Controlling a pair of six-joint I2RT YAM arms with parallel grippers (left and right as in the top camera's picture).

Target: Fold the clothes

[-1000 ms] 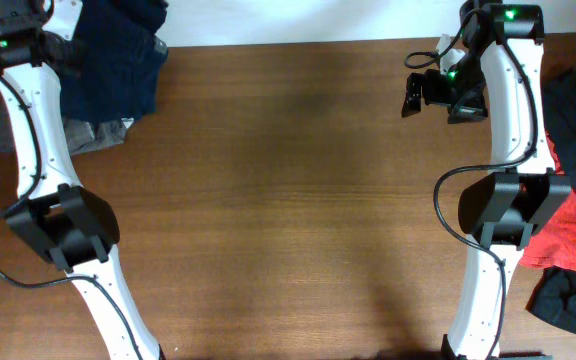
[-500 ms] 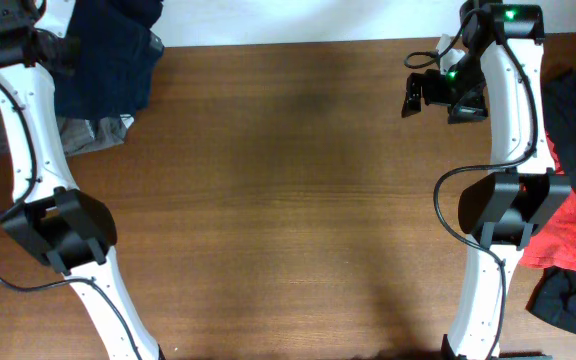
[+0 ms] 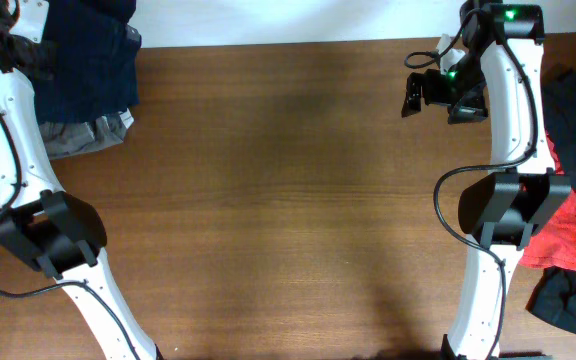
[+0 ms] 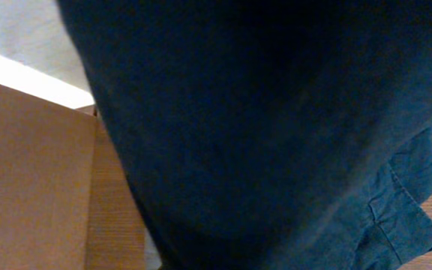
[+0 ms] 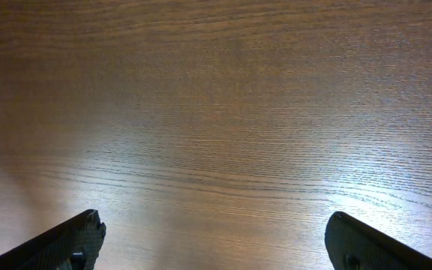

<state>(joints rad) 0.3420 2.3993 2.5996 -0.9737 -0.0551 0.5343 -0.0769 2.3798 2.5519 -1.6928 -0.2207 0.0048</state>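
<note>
Since a second ago you've dragged the navy garment [image 3: 90,72] farther left at the table's [image 3: 288,200] far-left corner. Left gripper [image 3: 40,57] clenched on it; right gripper [image 3: 415,92] spread wide, well apart.

Overhead brightness: the worktop [image 3: 288,200] is lit evenly and moderately from above; a pale strip along the top edge is washed out.
Overhead shadows: soft, faint darker patches are seen on the wood at upper centre and near the bottom edge.
Overhead sharpness: wood grain is rendered faintly and softly.
Left wrist exposure: the frame is filled by the navy garment [image 4: 261,135], shown very dark and soft; seams are made out only at lower right.
Left wrist contrast: a bright band is blown out at upper left.
Right wrist glare: broad white sheen is spread over the lower wood; the top is dimmer.
Right wrist focus: the right pincer [image 5: 212,225] fingers [image 5: 70,241] are reduced to dark silhouettes.
</note>
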